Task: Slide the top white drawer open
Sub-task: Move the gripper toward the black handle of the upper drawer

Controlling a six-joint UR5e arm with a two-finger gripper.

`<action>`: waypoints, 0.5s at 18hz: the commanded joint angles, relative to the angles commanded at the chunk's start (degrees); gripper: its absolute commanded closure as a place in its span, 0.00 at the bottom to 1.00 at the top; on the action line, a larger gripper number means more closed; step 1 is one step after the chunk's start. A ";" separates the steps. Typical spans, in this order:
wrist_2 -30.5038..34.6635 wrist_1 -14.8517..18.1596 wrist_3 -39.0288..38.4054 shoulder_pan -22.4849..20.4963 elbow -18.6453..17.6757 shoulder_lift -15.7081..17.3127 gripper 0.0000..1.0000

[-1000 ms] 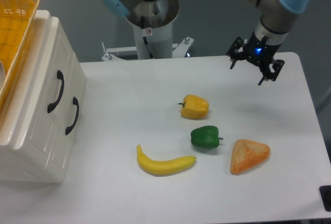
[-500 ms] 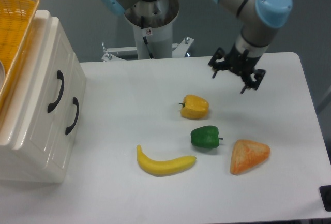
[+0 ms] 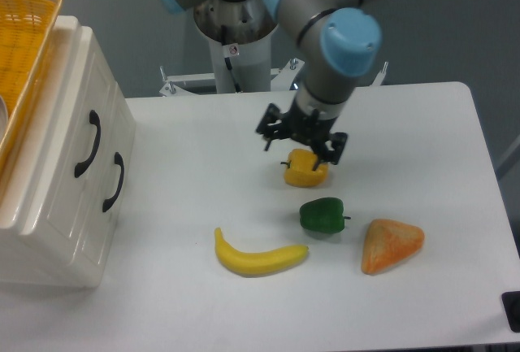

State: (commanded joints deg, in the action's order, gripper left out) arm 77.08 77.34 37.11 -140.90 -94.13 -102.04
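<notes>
Jaws spread wide, empty, above yellow pepper (image 3: 305, 169)

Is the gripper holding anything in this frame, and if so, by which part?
Nothing is held. The gripper hangs open above the table, its fingers empty, in front of the yellow pepper and well away from the top white drawer.
</notes>
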 joint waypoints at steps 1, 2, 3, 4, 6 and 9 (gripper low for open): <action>0.00 0.00 -1.94 0.71 0.09 -0.26 0.00; 0.00 0.00 -3.69 1.50 0.09 -0.62 0.00; 0.00 0.00 -5.28 2.55 0.26 -0.79 0.00; 0.00 0.17 -7.21 3.52 0.26 -0.71 0.00; -0.35 0.18 -10.20 4.93 0.26 -0.62 0.00; -1.58 0.35 -13.11 6.95 0.26 -0.27 0.00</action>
State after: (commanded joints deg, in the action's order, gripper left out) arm 75.50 77.70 24.00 -133.95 -93.87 -102.31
